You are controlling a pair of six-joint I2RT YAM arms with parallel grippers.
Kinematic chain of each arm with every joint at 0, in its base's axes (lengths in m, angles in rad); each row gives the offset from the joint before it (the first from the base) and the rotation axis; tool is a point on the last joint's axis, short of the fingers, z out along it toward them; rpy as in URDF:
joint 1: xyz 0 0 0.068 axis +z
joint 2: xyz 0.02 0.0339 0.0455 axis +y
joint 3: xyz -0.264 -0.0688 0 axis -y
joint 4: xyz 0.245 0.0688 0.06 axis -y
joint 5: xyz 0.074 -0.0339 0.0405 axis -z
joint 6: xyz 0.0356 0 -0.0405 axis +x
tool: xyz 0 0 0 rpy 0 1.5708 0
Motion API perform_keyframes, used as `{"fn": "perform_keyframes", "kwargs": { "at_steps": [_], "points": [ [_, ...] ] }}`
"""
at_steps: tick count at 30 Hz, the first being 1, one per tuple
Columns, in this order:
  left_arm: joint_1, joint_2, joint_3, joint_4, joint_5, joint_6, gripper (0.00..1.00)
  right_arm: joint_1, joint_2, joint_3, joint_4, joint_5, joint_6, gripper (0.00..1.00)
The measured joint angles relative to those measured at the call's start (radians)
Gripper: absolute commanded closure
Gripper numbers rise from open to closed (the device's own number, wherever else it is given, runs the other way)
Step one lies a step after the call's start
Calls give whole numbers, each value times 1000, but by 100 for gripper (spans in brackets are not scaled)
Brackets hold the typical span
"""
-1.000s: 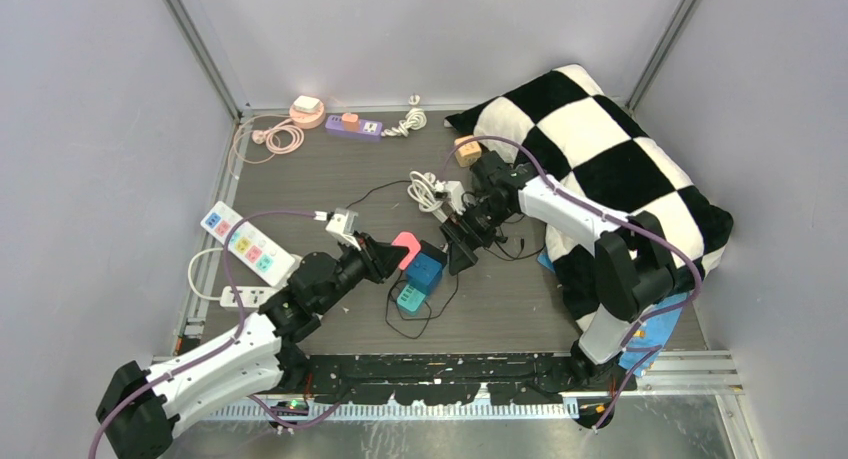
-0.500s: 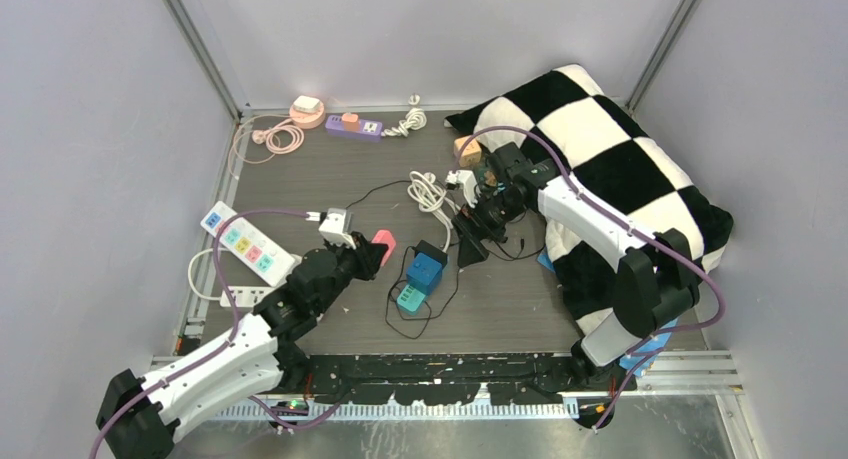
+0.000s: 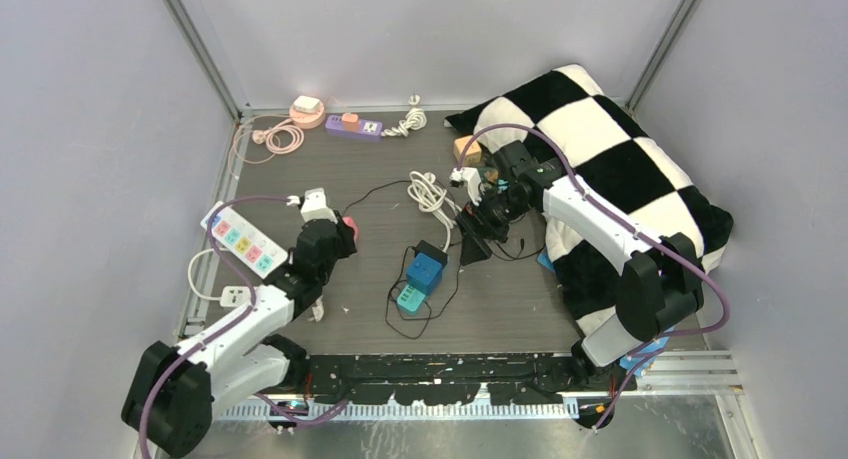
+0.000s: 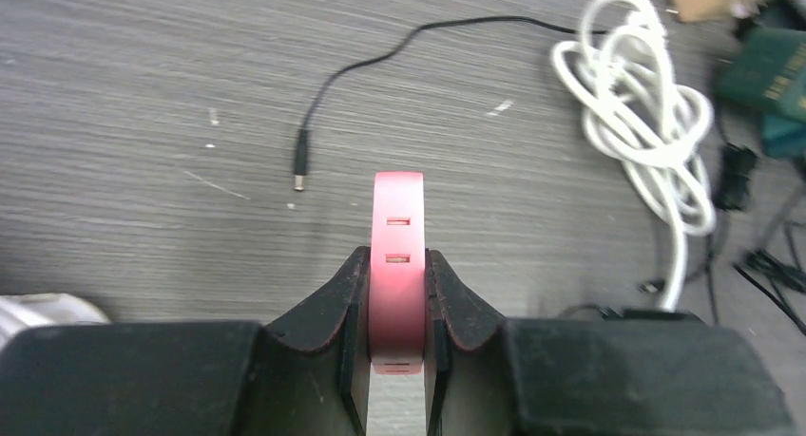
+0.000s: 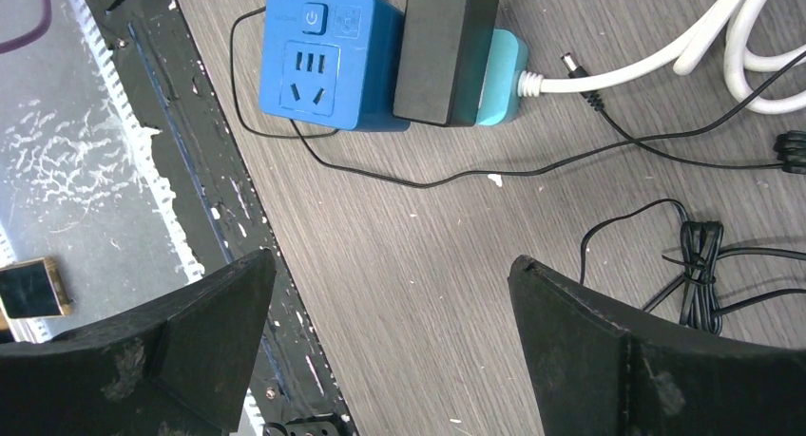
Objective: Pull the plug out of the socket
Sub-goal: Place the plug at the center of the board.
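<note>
- Plug (image 4: 397, 208): flat pink plastic slab, slotted, pinched by the left gripper (image 4: 397, 270) at frame centre.
- Socket (image 5: 328, 70): glossy blue cube, upper left of the right wrist view.
- Right gripper (image 5: 392, 265): fingers spread wide.

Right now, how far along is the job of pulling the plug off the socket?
Done: the pink plug is off, held well apart from the blue socket cube. In hand: the left tool is shut on that plug, and the right tool hangs open beside the cube. Left: set the plug down. A black adapter looks plugged into the cube, if that one counts too.
</note>
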Motion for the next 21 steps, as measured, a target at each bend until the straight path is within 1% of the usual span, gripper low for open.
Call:
{"fn": "perform_keyframes", "kwargs": {
  "at_steps": [4,8,15,21],
  "points": [
    [80,108,36,-3,-12,-25,100,0,-2,0,-2,0,-1,3],
    [119,214,113,-48,-66,-52,99,0,-2,0,-2,0,-3,3],
    [156,379,291,-181,-215,-118,96,0,-2,-2,-2,-1,-3,3],
    [200,543,451,-356,-304,-211,96,0,-2,-2,-2,-2,-3,3]
  ]
}}
